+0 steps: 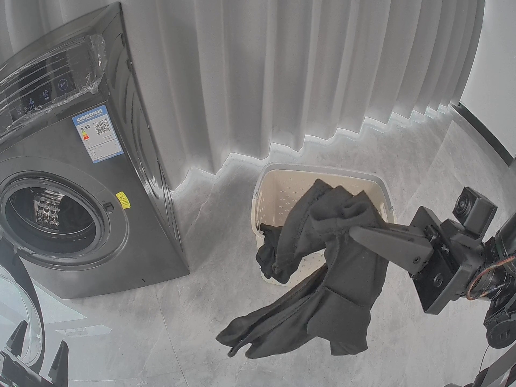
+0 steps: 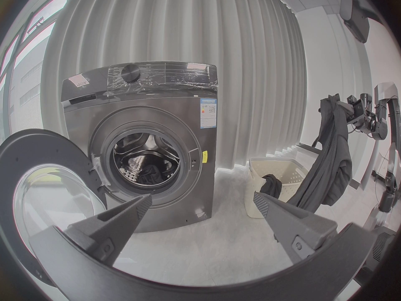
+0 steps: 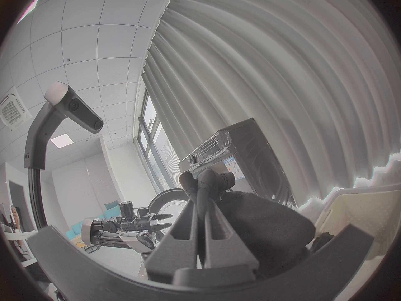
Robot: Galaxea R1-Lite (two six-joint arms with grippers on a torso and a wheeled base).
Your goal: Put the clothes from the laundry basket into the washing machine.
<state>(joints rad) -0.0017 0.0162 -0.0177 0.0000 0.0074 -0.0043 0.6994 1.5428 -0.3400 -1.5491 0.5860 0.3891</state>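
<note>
My right gripper point(image 1: 360, 231) is shut on a dark garment point(image 1: 328, 275), held up above the cream laundry basket point(image 1: 279, 178); the cloth hangs down past the basket's front toward the floor. In the right wrist view the fingers point(image 3: 184, 230) pinch a fold of the garment point(image 3: 267, 226). Another dark piece point(image 2: 271, 185) drapes over the basket's rim point(image 2: 284, 161). The grey washing machine point(image 1: 123, 135) stands at the left with its door point(image 2: 41, 164) swung open and dark clothes point(image 2: 146, 174) inside the drum. My left gripper point(image 2: 200, 210) is open and empty, low, in front of the machine.
White curtains point(image 1: 301, 55) hang behind the machine and basket. Grey floor point(image 1: 204, 296) lies free between the machine and the basket. The open door sits beside my left gripper point(image 1: 37, 350).
</note>
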